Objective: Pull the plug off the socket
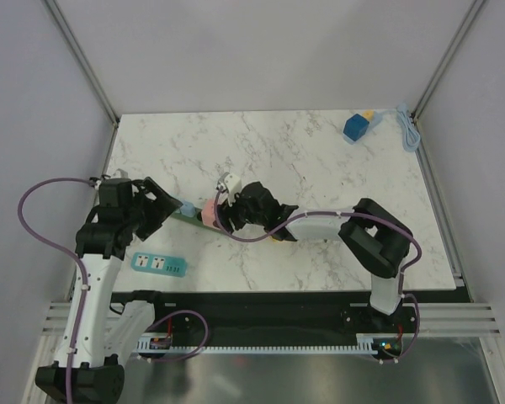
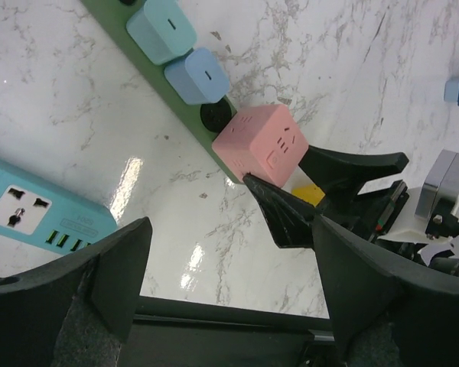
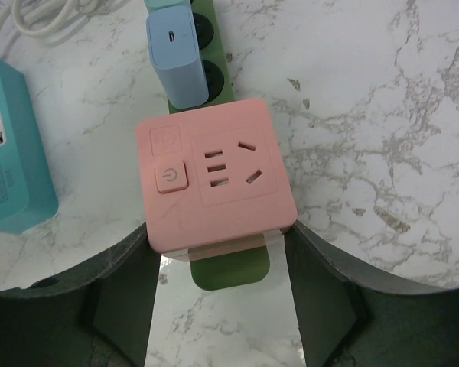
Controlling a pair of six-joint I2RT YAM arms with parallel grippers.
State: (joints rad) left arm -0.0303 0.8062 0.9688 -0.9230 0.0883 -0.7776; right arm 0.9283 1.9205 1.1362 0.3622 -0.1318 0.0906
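Observation:
A pink cube plug (image 1: 209, 213) (image 2: 262, 141) (image 3: 214, 172) sits on the near end of a green socket strip (image 1: 185, 210) (image 2: 193, 115) (image 3: 233, 267). My right gripper (image 1: 224, 215) (image 3: 220, 235) is shut on the cube, one finger against each of its near corners. In the left wrist view its dark fingers (image 2: 284, 218) flank the cube. My left gripper (image 1: 158, 210) (image 2: 231, 229) hovers open by the strip's left part with nothing between its fingers.
Two light-blue plugs (image 2: 162, 29) (image 2: 200, 75) (image 3: 177, 65) sit further along the green strip. A teal power strip (image 1: 160, 264) (image 2: 30, 210) (image 3: 8, 153) lies near the front edge. A yellow object (image 1: 229, 183) lies by the right gripper. A blue adapter (image 1: 356, 126) with its cable is at the back right.

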